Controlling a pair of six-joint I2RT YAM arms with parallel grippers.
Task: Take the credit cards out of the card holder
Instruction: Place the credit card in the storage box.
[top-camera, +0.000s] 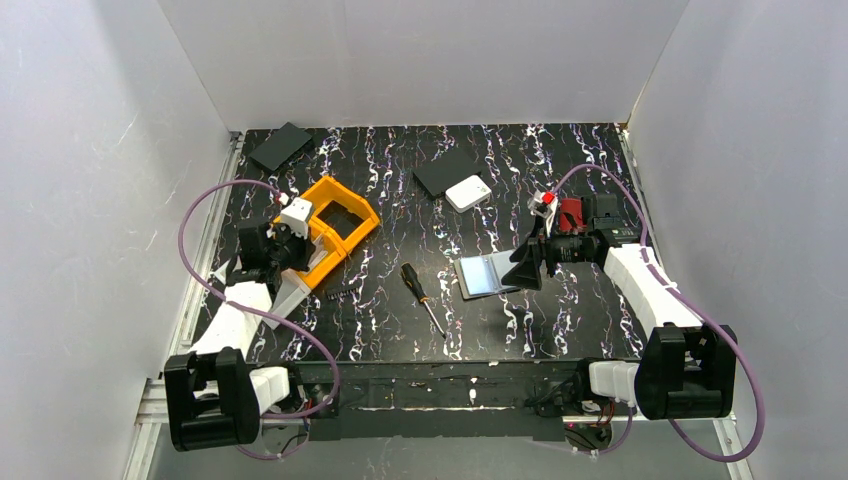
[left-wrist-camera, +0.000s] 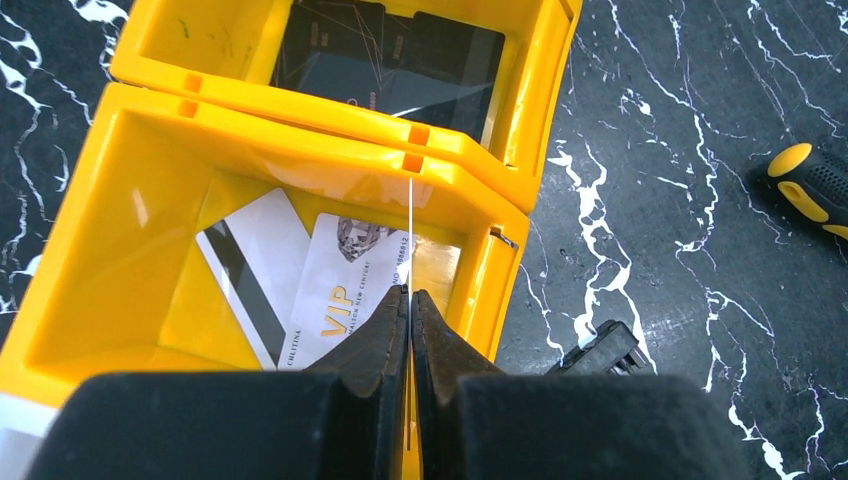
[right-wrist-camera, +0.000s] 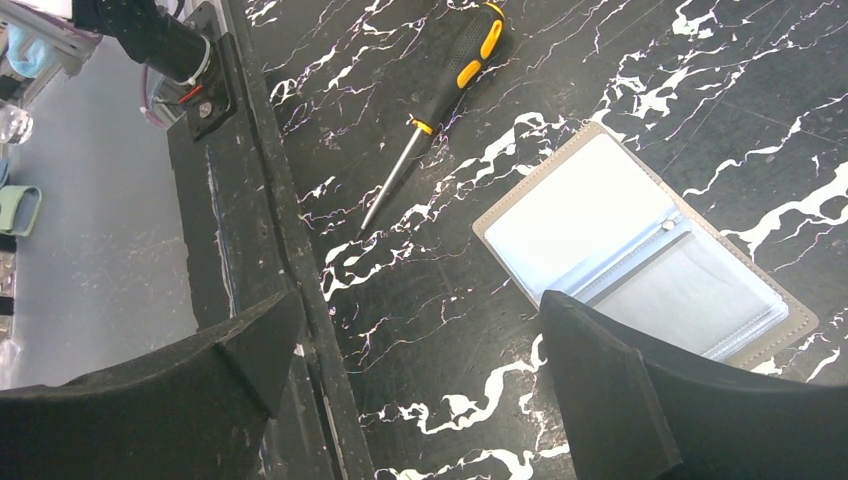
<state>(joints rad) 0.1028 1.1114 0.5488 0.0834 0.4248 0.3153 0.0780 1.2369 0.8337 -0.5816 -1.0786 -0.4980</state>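
The card holder (right-wrist-camera: 640, 250) lies open and flat on the black marble table, pale blue-grey sleeves facing up; in the top view the card holder (top-camera: 487, 275) is right of centre. My right gripper (right-wrist-camera: 420, 310) hangs open above its right edge, one finger (right-wrist-camera: 600, 380) covering a corner. My left gripper (left-wrist-camera: 411, 292) is shut on a thin credit card (left-wrist-camera: 410, 230) seen edge-on, held over the near compartment of the yellow bin (left-wrist-camera: 120, 250). A white striped card (left-wrist-camera: 255, 265) and a VIP card (left-wrist-camera: 345, 290) lie in that compartment. From above, the left gripper (top-camera: 285, 245) is at the bin (top-camera: 360, 215).
Dark cards (left-wrist-camera: 390, 60) lie in the bin's far compartment. A black-and-yellow screwdriver (top-camera: 421, 295) lies between the bin and the holder. A white square box (top-camera: 467, 192) and flat black rectangles (top-camera: 280, 145) sit at the back. A small black part (left-wrist-camera: 605, 345) lies beside the bin.
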